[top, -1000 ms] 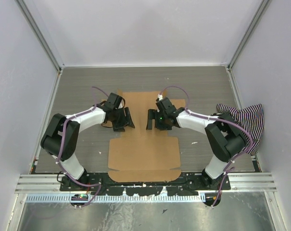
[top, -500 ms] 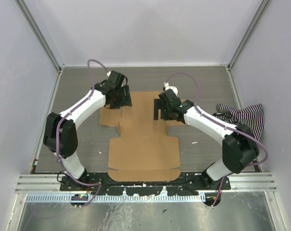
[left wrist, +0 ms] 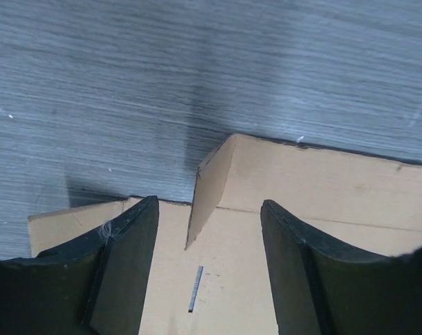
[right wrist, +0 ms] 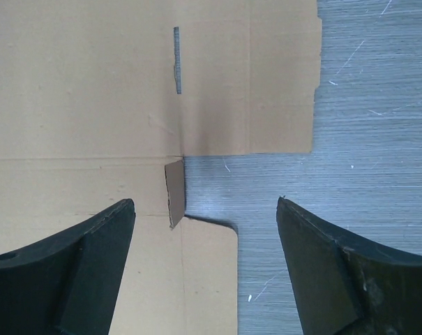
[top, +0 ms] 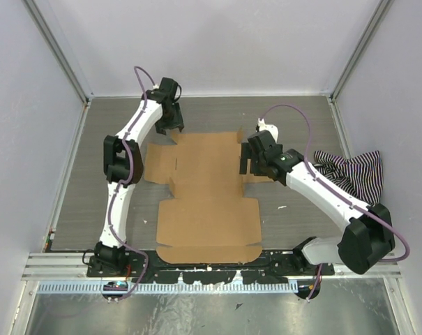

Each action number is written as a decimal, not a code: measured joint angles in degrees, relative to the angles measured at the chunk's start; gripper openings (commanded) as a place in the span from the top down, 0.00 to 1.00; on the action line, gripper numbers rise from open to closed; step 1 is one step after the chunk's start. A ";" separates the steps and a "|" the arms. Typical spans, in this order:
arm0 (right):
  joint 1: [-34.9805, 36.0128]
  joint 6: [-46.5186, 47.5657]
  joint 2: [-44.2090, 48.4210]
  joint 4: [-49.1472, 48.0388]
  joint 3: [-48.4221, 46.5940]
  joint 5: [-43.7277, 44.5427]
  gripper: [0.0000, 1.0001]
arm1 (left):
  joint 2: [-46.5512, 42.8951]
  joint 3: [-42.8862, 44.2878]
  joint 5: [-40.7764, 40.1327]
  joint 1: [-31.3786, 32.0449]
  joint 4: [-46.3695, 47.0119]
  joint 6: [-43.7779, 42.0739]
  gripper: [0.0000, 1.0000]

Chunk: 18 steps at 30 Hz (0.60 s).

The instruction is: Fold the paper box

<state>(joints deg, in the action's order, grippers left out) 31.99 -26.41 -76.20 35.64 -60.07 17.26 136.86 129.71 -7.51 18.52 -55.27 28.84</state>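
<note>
Top external view: the paper box (top: 207, 202), an unfolded brown cardboard sheet, lies flat on the grey table (top: 217, 112) between the two arms, its long axis running from the near edge toward the far wall. The left gripper (top: 171, 127) hangs over the sheet's far-left corner. The right gripper (top: 249, 165) sits over the right edge, nearer mid-sheet. A striped cloth (top: 353, 171) lies well apart at right.

Left wrist view: jaws parted and grasping nothing, the left gripper (left wrist: 209, 269) frames a raised corner tab (left wrist: 211, 183), which stands tilted just ahead of the fingers (left wrist: 123, 272).

Right wrist view: the right gripper (right wrist: 204, 272), spread wide and empty, straddles the sheet's edge. A small lifted tab (right wrist: 174, 192) lies just ahead, left of centre, with the side flap (right wrist: 280, 77) flat beyond it. Each arm appears lined up on its own tab.
</note>
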 measured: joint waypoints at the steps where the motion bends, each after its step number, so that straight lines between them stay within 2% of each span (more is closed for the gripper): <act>1: -0.11 0.04 0.63 0.26 0.31 -0.02 0.12 | 1.14 0.57 0.15 -0.20 -0.61 -0.07 0.35; 3: -0.35 0.15 1.51 0.52 0.57 -0.15 0.12 | 2.51 1.07 0.50 -0.31 -1.64 -0.13 0.39; 5: -0.68 0.17 2.40 0.79 0.66 -0.26 0.12 | 3.28 1.53 0.96 -0.20 -2.19 -0.15 0.49; 6: -0.79 0.17 2.73 0.87 0.68 -0.26 0.12 | 3.48 1.73 1.11 -0.20 -2.19 -0.07 0.58; 9: -1.36 0.22 3.52 1.18 0.76 -0.35 0.12 | 3.58 1.84 2.08 -0.07 -2.08 -0.20 0.94; 10: -1.53 0.24 3.67 1.36 0.76 -0.35 0.12 | 3.58 1.86 2.34 -0.02 -2.01 -0.04 0.98; 14: -2.62 0.57 3.82 2.01 0.79 -0.44 0.12 | 3.41 1.33 2.97 0.02 -1.18 -0.74 1.00; 18: -4.26 1.03 3.82 2.40 0.76 -0.85 0.12 | -0.70 -5.42 3.17 0.02 2.43 -1.42 1.00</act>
<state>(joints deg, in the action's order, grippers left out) 27.73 -25.39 -72.38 38.04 -59.31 16.40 136.16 124.29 -4.34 18.55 -52.84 27.42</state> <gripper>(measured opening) 0.876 0.012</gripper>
